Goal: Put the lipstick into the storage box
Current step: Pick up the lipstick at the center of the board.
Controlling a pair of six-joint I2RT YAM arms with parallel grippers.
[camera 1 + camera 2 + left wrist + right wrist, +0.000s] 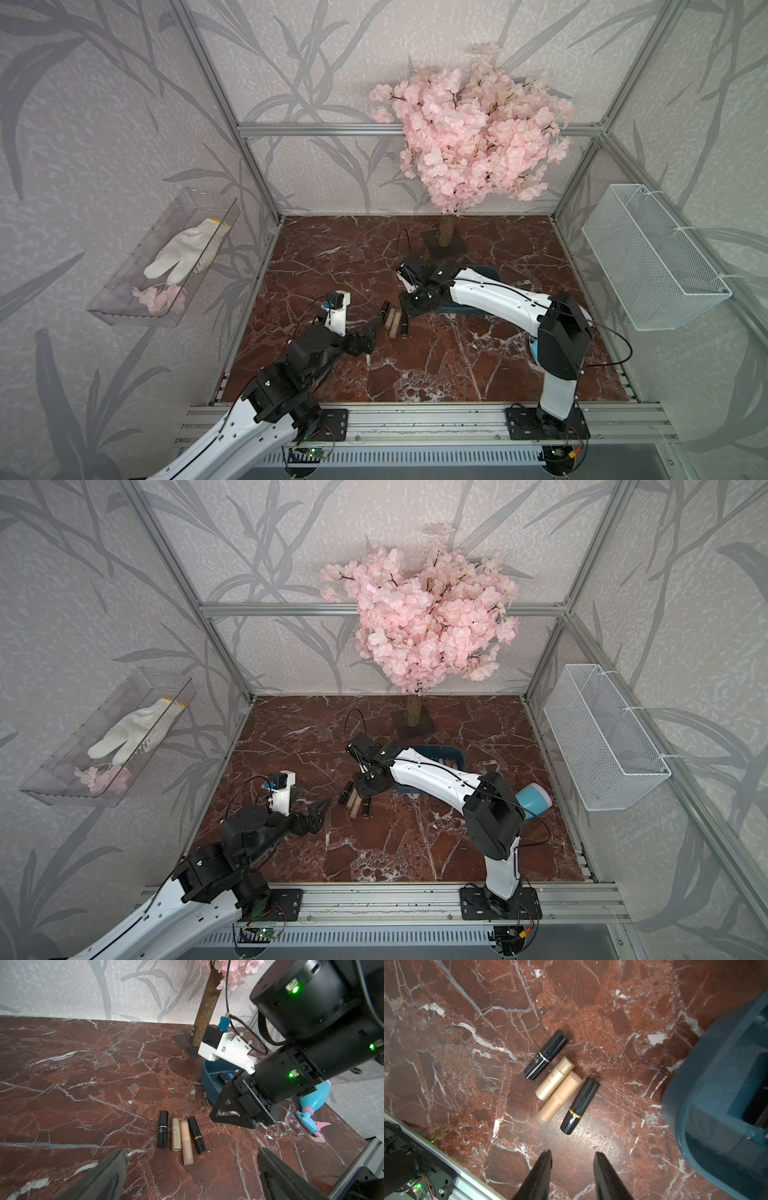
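Lying flat side by side, 4 lipsticks point(559, 1095), long axes front-to-back.

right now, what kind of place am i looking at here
Most likely a staged robot test cell, not a real room. An aluminium frame holds leaf-print wall panels. The marble-look tabletop ends at a mounting rail. A fake blossom tree stands on it as decor.

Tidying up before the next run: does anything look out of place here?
Yes: a blue spray bottle lies on its side near the right edge of the table, partly hidden by the right arm. Nothing looks spilled.
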